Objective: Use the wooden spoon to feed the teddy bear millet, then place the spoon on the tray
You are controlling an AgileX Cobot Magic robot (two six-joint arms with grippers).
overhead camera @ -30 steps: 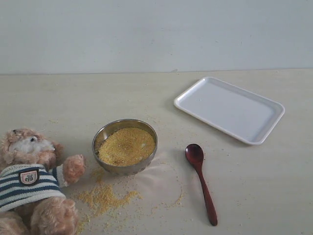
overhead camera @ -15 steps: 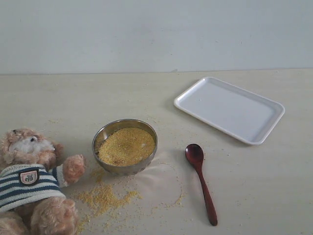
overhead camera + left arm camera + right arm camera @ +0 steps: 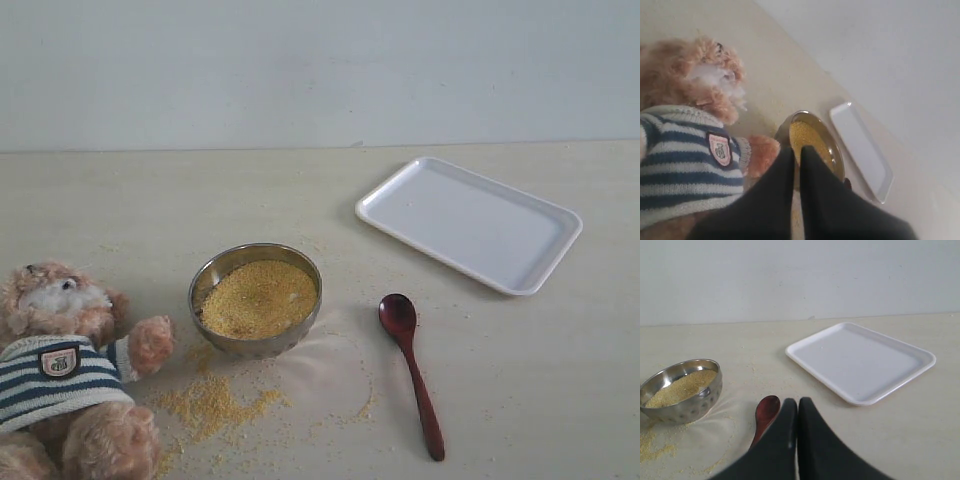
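My left claw (image 3: 796,150) and right claw (image 3: 798,402) pinched together, empty; dark reddish-brown wooden spoon (image 3: 417,385) beside round steel bowl (image 3: 250,346)

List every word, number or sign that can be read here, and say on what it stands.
No text can be read.
The shield badge on the teddy bear's sweater: it carries a design, too small and blurred to read.
The tray, the steel bowl and the wooden spoon: no marking shows.
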